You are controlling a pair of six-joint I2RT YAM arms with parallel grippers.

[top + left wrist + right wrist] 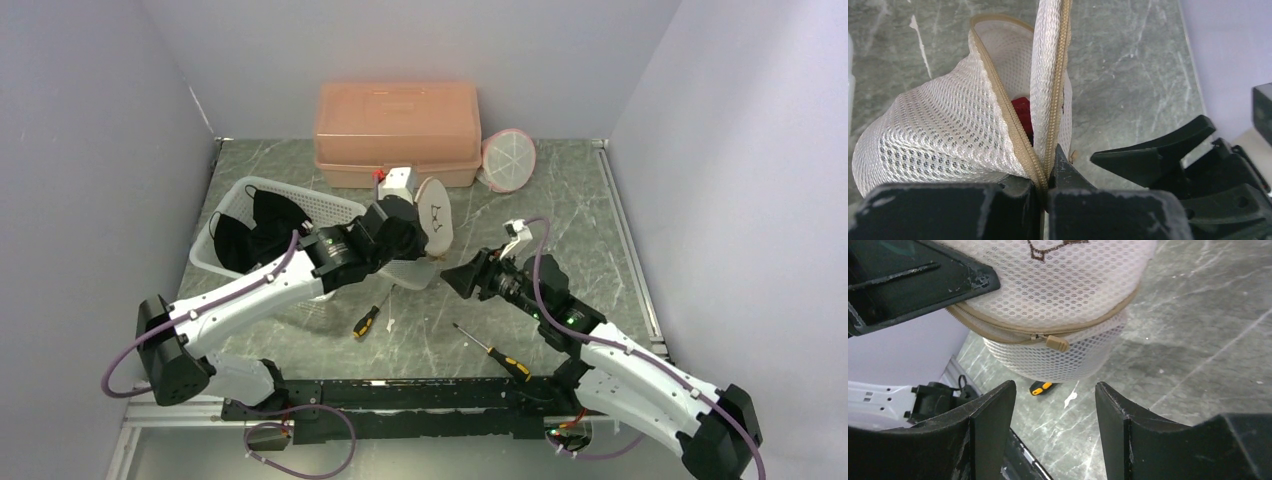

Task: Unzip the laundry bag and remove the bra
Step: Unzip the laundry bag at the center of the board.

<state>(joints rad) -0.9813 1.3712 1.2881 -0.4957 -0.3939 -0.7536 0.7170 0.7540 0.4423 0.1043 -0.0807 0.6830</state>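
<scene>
- The left claw [1045,186] is clamping the tan zipper seam of the white round mesh laundry bag [943,125], holding it over the middle of the grey marbled counter [1128,75].
- The right claw [1055,390] is standing open at the bag's four o'clock, apart from it, with the tan zipper pull [1057,342] at its twelve o'clock.
- A red item [1020,107] is showing through the parted zipper.

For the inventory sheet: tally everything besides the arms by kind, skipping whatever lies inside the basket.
Screwdrivers: 2
Mesh laundry bag: 1
Pink-rimmed mesh disc: 1
Lidded box: 1
Basket: 1
Total: 6
</scene>
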